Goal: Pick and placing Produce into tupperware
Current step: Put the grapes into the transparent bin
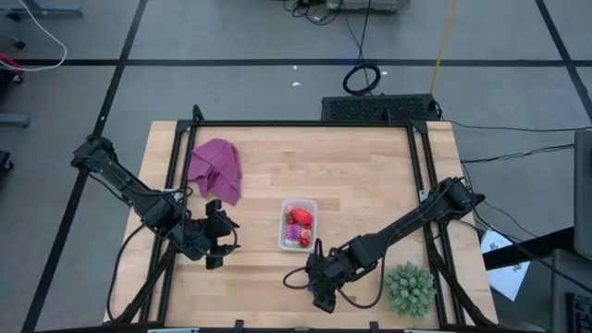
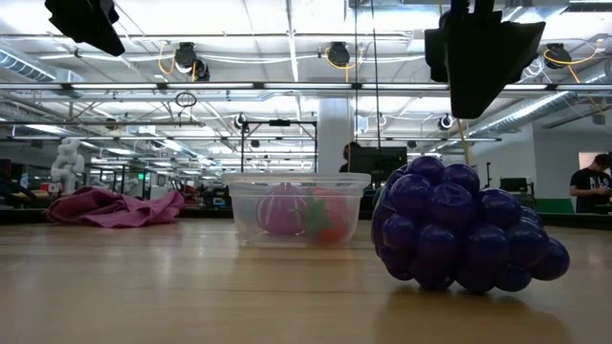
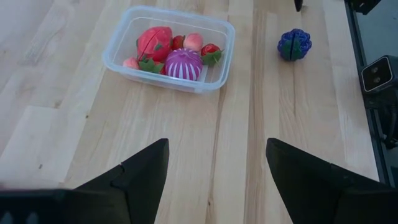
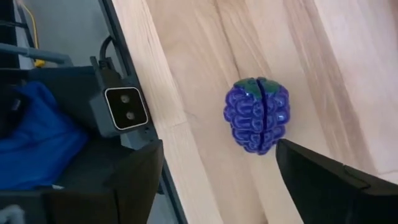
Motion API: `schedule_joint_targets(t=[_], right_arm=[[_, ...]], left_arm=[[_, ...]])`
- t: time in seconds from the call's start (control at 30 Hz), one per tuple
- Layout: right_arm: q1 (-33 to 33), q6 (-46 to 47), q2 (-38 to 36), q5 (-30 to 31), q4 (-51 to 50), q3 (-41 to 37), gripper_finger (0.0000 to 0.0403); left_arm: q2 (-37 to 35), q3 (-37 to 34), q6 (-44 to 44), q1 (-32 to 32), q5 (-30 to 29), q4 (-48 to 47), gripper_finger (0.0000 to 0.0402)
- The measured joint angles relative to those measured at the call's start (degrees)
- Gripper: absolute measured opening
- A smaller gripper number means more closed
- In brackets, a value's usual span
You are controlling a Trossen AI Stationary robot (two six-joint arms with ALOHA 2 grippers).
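Note:
The clear tupperware [image 1: 298, 225] stands mid-table and holds several toy fruits: a larger red piece [image 3: 154, 42], a round magenta one [image 3: 184, 65] and small red berries [image 3: 211, 50]. A dark purple grape cluster [image 4: 257, 115] lies on the bare wood near the table's front edge, right of the tub. My right gripper [image 4: 217, 180] hangs open just above the cluster, one finger on either side of it, touching nothing. My left gripper [image 3: 217, 180] waits open to the left of the tub, above the table.
A big green spiky ball [image 1: 410, 289] sits at the front right, close to my right arm. A magenta cloth [image 1: 216, 169] lies at the far left. A small camera [image 4: 121, 109] is mounted at the table's front edge near the grape cluster.

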Motion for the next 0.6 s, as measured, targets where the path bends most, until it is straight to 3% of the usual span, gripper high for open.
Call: schedule_joint_targets(t=[0.6], right_arm=[[-2.2, -4.0, 0.9, -0.2, -0.3, -0.1, 0.0304]], left_arm=[[0.0, 0.0, 0.1, 0.0, 0.0, 0.0, 0.0273]])
